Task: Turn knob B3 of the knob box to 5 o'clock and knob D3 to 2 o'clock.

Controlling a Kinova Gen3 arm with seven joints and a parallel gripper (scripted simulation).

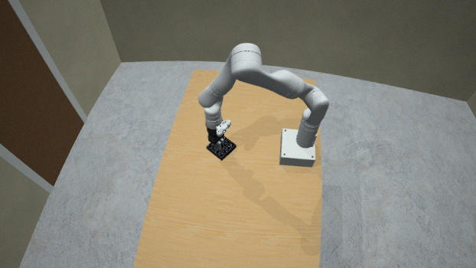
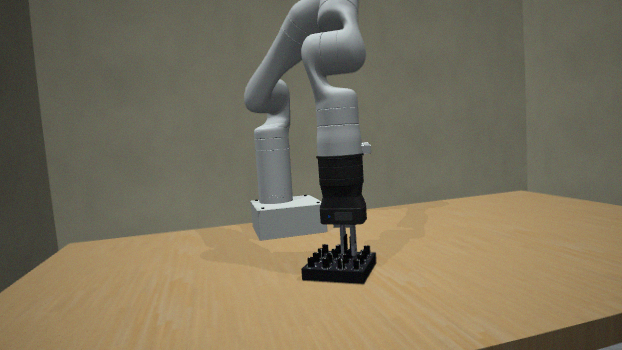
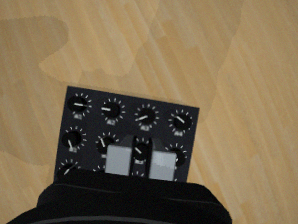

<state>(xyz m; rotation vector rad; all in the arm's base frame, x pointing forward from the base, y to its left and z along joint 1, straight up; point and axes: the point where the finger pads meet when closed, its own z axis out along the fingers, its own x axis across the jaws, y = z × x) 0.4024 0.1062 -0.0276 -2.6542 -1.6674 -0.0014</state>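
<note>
The black knob box point(image 1: 224, 154) point(image 2: 332, 276) point(image 3: 126, 129) stands on its feet on the wooden table point(image 1: 229, 214). My gripper point(image 1: 220, 144) point(image 2: 348, 247) point(image 3: 141, 151) reaches straight down onto it. In the wrist view its two grey fingers sit left and right of knob B3 point(image 3: 142, 149), the third knob of the second row, and are shut on it. The knob's white line shows between the fingers, but I cannot read its mark. Row A's knobs A1 point(image 3: 79, 104), A2 point(image 3: 112, 108), A3 point(image 3: 145, 117) and A4 point(image 3: 180, 120) are in plain view. Row D, with knob D3, and most of row C are hidden under the gripper body.
The arm's white base block point(image 1: 298, 153) point(image 2: 285, 220) stands on the table to the right of the knob box in the top view. The arm arches over the table between base and box. Grey floor and walls surround the table.
</note>
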